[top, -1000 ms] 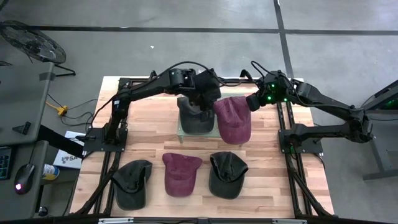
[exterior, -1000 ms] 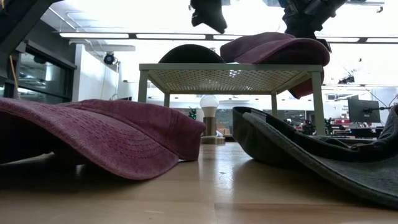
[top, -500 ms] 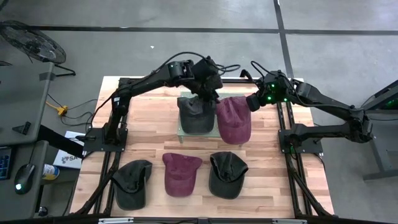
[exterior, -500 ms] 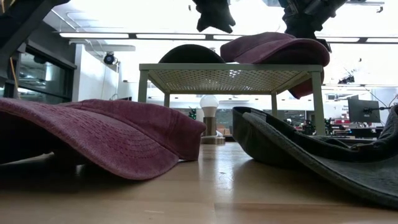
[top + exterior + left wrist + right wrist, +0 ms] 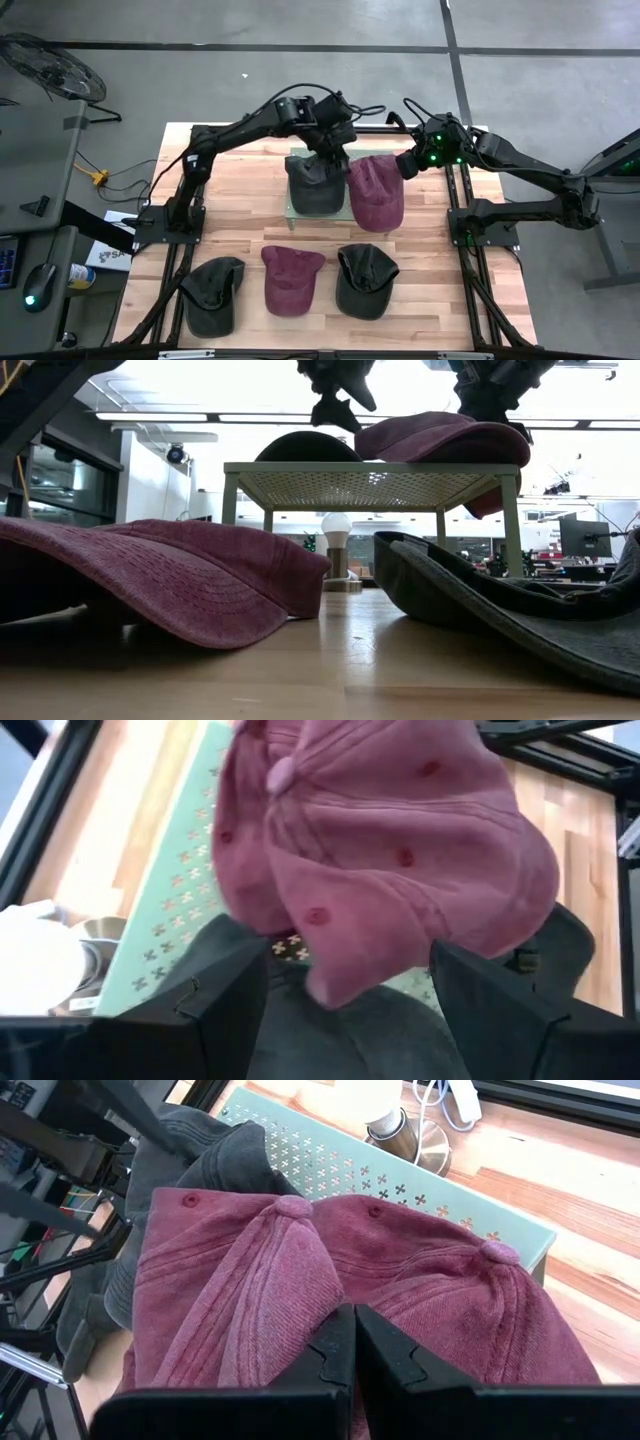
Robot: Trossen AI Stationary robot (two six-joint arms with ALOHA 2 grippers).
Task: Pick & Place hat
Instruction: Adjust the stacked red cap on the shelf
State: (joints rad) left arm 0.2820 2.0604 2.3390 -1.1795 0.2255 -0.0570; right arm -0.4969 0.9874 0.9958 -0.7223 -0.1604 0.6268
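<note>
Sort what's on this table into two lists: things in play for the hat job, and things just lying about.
In play:
- maroon cloth cap on the pale green perforated stand
- dark grey cloth cap on the same stand
- left gripper, open above the caps
- right gripper, shut at the maroon cap

Lying about:
- front row: dark cap, maroon cap, dark cap
- small white-globed lamp

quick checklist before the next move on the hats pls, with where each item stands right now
1. Left gripper open and holding nothing: ok, its fingers stand apart above the dark hat.
2. Dark hat resting on the green stand: ok.
3. Right gripper shut at the maroon hat: ok, jaws closed; grip on the fabric cannot tell.
4. Maroon hat fully on the stand: not ok, its brim hangs over the edge.
5. Three hats waiting at the front of the table: ok, untouched.
</note>
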